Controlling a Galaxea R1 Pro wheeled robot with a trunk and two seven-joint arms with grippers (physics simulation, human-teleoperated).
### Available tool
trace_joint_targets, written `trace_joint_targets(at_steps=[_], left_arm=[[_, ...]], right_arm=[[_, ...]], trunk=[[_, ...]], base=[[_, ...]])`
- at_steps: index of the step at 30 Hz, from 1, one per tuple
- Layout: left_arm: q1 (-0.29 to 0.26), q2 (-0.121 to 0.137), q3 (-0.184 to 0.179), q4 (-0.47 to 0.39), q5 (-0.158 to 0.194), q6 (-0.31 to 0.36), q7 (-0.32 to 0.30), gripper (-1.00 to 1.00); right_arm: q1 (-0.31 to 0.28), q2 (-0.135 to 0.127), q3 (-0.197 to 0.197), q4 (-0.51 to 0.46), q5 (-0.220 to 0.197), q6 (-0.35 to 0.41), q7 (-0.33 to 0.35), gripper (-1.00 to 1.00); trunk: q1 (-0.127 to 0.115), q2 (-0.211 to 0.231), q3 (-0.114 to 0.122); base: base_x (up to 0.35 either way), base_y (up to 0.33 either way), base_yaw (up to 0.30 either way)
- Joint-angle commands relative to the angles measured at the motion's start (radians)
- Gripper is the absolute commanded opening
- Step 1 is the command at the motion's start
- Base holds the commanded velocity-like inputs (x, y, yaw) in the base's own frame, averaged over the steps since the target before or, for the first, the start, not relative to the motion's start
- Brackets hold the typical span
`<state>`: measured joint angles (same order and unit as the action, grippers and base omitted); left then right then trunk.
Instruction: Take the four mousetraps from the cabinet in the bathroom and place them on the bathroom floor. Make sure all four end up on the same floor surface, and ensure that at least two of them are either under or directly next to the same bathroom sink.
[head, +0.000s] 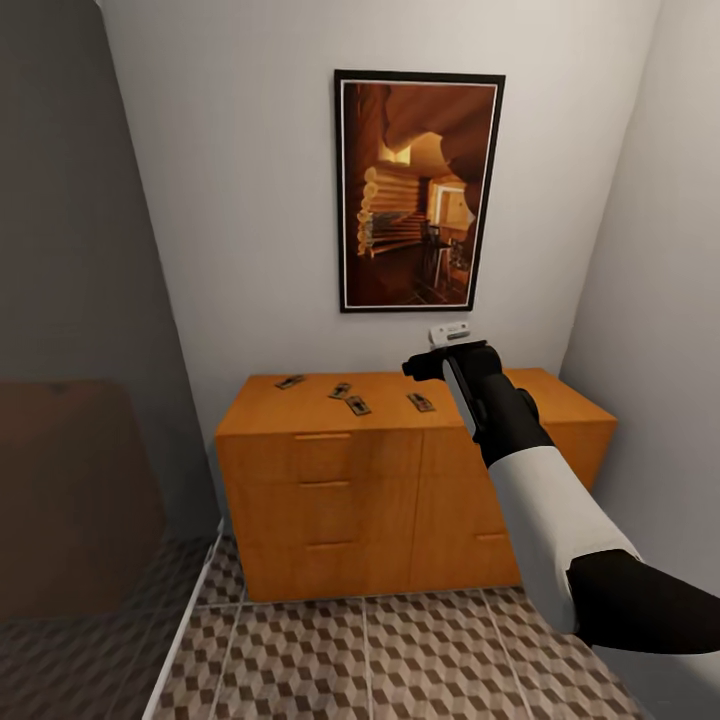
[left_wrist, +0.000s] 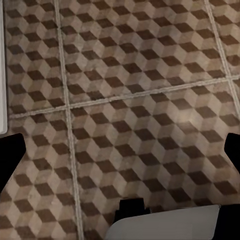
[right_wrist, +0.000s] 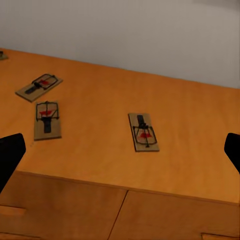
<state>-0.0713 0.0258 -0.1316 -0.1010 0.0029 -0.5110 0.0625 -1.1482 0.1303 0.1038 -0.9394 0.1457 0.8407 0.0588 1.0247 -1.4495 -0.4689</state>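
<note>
four mousetraps are seen on the cabinet (head: 400, 470) top, left to right: far trap (head: 290, 381), two middle traps (head: 341, 390) (head: 357, 405) close together, right trap (head: 421, 402). the right gripper (head: 440, 362) is held above and just right of the right trap (right_wrist: 144, 131), jaws spread wide; that trap lies ahead between them, long axis roughly along the reach. nothing stands in the way. the left gripper (left_wrist: 120, 150) is pointed at the floor (left_wrist: 140, 100), also wide, so the right arm is judged nearer. a painting (head: 418, 190) hangs behind.
</note>
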Motion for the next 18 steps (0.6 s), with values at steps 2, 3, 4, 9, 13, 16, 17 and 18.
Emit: trace_joint_targets(at_steps=[2, 3, 4, 9, 13, 16, 17, 18], left_arm=[[-0.001, 0.000, -0.008, 0.001, 0.000, -0.003, 0.007, 1.00], [-0.001, 0.000, -0.008, 0.002, 0.000, -0.003, 0.007, 1.00], [-0.001, 0.000, -0.008, 0.003, 0.000, -0.004, 0.007, 1.00], [-0.001, 0.000, -0.008, 0.004, 0.000, -0.004, 0.007, 1.00], [-0.001, 0.000, -0.008, 0.004, 0.000, -0.004, 0.007, 1.00], [-0.001, 0.000, -0.008, 0.004, 0.000, -0.004, 0.007, 1.00], [-0.001, 0.000, -0.008, 0.004, 0.000, -0.004, 0.007, 1.00], [-0.001, 0.000, -0.008, 0.004, 0.000, -0.004, 0.007, 1.00]], right_arm=[[0.000, -0.001, 0.000, -0.001, 0.010, 0.003, 0.008, 1.00], [0.000, -0.002, 0.000, -0.001, 0.010, 0.001, 0.008, 1.00], [0.001, -0.004, 0.000, -0.001, 0.011, -0.007, 0.009, 1.00], [0.003, -0.013, 0.000, 0.000, 0.011, -0.033, 0.013, 1.00], [0.005, -0.019, -0.001, 0.002, 0.011, -0.044, 0.015, 1.00], [0.008, -0.032, -0.001, 0.010, 0.011, -0.050, 0.016, 1.00], [0.008, -0.035, -0.001, 0.013, 0.011, -0.053, 0.016, 1.00], [0.009, -0.038, -0.001, 0.017, 0.011, -0.056, 0.016, 1.00]], trunk=[[0.000, -0.001, -0.001], [0.000, -0.001, -0.001], [0.000, -0.001, -0.001], [0.000, -0.001, -0.001], [0.000, -0.001, -0.001], [0.000, -0.001, -0.001], [0.000, -0.001, -0.001], [0.000, -0.001, -0.001]], base=[[0.136, 0.000, 0.000], [0.097, 0.000, 0.000], [0.062, 0.000, 0.000], [0.033, 0.000, 0.000], [0.012, 0.000, 0.000], [0.004, 0.000, 0.000], [0.003, 0.000, 0.000], [0.002, 0.000, 0.000]])
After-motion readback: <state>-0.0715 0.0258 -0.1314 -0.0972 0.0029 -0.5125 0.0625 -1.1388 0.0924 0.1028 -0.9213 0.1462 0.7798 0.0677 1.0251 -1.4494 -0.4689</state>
